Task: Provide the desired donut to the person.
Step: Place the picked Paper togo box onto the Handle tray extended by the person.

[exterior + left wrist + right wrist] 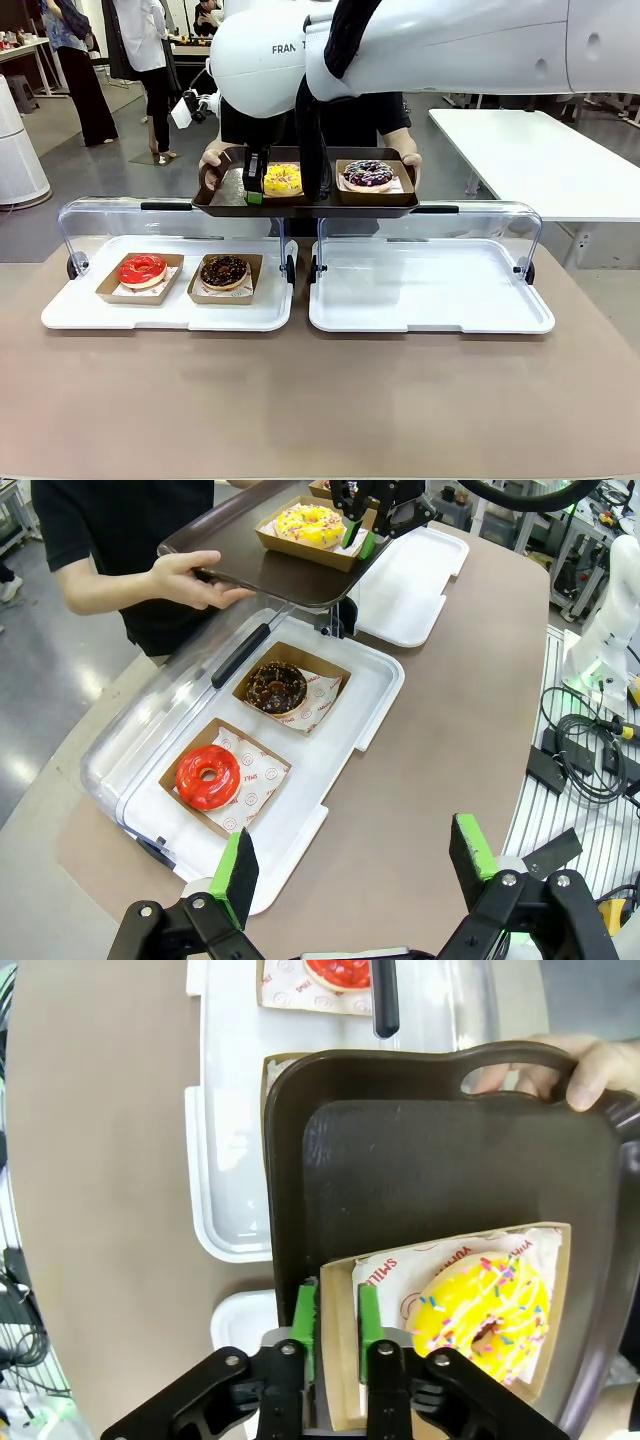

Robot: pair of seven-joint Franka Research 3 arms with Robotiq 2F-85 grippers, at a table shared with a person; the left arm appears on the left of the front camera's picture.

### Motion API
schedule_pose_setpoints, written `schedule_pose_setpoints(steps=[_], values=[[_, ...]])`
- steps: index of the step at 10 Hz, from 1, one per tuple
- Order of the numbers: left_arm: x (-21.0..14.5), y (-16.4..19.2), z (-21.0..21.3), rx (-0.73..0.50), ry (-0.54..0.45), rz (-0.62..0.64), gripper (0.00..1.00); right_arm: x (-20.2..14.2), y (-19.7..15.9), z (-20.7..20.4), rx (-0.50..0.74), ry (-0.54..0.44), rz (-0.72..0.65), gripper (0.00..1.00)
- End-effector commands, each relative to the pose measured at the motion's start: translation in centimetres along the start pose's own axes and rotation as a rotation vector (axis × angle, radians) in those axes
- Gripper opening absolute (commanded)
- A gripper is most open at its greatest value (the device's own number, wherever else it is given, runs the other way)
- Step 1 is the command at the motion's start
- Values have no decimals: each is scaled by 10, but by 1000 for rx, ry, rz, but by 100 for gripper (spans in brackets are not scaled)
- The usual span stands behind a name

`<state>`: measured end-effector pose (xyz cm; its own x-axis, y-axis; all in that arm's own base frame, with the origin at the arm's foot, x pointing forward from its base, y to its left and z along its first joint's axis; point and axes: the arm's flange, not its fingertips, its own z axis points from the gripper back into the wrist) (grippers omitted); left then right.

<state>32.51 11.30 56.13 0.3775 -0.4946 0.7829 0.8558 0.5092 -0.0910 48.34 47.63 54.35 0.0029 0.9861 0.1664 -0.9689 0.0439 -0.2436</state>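
The right gripper (338, 1322), fingers slightly parted, straddles the brown cardboard tray edge (340, 1360) of the yellow sprinkled donut (485, 1305) on the person's (120, 540) dark brown plastic tray (420, 1160); the left gripper (355, 865) gapes wide above the worktop (440, 740).

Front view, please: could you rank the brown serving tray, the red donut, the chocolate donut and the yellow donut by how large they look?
1. Brown serving tray, clearly largest.
2. Red donut and chocolate donut: too alike to rank.
3. Yellow donut looks smallest, though it sits farther from the camera, so this is unsure.
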Motion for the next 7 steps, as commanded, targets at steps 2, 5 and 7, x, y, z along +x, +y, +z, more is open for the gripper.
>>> schedule_pose_setpoints(steps=[2,5,7], values=[[-1,0,1,-5,-16,-13,100,-3,4,0,-26,-10,8,100],[-1,0,1,-5,-16,-13,100,-3,5,1,-19,-14,7,100],[-1,0,1,-5,-16,-13,100,-2,5,3,-17,-15,12,100]])
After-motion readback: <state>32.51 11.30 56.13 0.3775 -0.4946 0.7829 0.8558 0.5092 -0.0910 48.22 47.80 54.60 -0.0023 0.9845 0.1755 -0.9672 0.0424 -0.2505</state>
